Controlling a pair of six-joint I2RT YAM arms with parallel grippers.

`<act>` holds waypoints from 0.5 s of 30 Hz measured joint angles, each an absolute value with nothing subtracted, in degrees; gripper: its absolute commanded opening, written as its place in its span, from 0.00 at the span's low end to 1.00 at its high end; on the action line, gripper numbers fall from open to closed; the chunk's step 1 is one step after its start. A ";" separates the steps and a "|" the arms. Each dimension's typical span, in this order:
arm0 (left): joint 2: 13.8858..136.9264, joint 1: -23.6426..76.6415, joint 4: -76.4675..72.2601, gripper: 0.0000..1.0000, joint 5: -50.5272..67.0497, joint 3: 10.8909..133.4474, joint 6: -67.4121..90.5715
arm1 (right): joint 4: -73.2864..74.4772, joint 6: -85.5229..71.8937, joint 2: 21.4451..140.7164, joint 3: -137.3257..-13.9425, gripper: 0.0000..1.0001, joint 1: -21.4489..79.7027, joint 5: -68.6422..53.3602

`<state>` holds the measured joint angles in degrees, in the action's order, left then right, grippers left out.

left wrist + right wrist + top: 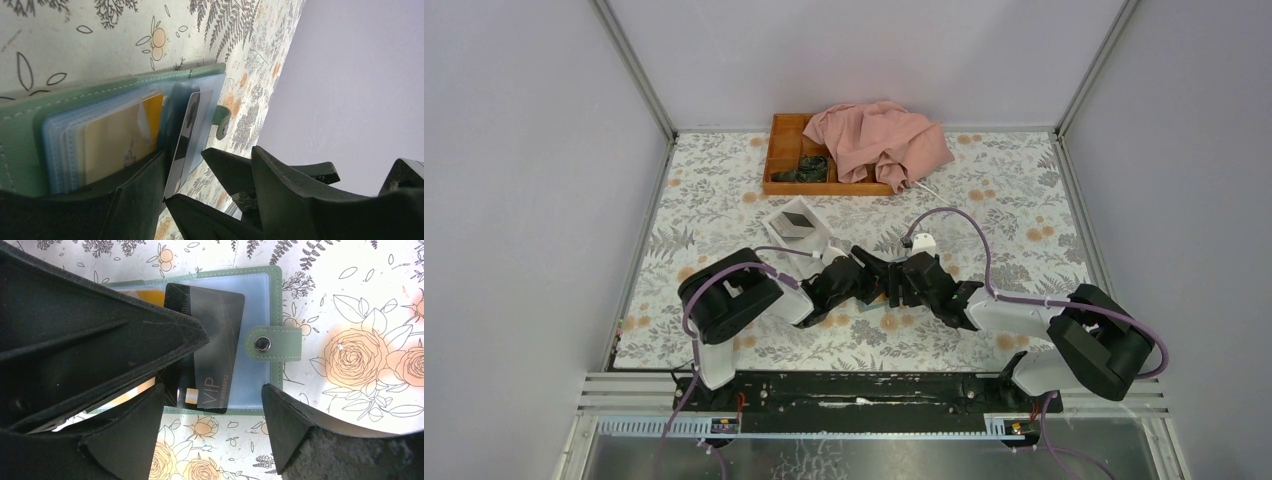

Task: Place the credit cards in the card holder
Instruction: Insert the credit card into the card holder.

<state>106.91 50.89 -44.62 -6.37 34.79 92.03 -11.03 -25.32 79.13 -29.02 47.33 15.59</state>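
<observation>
While the right gripper [212,389] hangs over the open card holder [260,300] with its fingers spread wide and gripping nothing, a black card [220,360] marked VIP lies between them, partly under a clear sleeve and touching neither fingertip. One finger [125,330] of the left gripper [861,278] reaches over the middle of one of the card's long edges, just beside the right gripper's nearer finger. Whether the left fingers clamp anything or only press down cannot be told. An orange card [117,142] sits in a pale blue sleeve just beyond that left finger. The holder's snap tab [272,344] sticks out past the right gripper's other fingertip onto the floral table [360,290].
</observation>
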 measured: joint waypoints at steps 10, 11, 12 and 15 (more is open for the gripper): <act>107.63 50.74 -46.06 0.69 -6.20 34.79 92.09 | -9.41 -25.82 79.13 -29.58 0.80 48.93 16.99; 107.85 50.72 -46.46 0.69 -6.17 34.79 92.09 | -9.10 -25.82 79.13 -29.71 0.80 48.99 17.19; 107.92 50.72 -46.59 0.69 -6.15 34.79 92.09 | -8.88 -25.87 79.13 -29.82 0.79 49.01 17.32; 108.01 50.68 -46.78 0.69 -6.11 34.79 92.09 | -8.40 -25.96 79.13 -30.04 0.80 49.12 17.58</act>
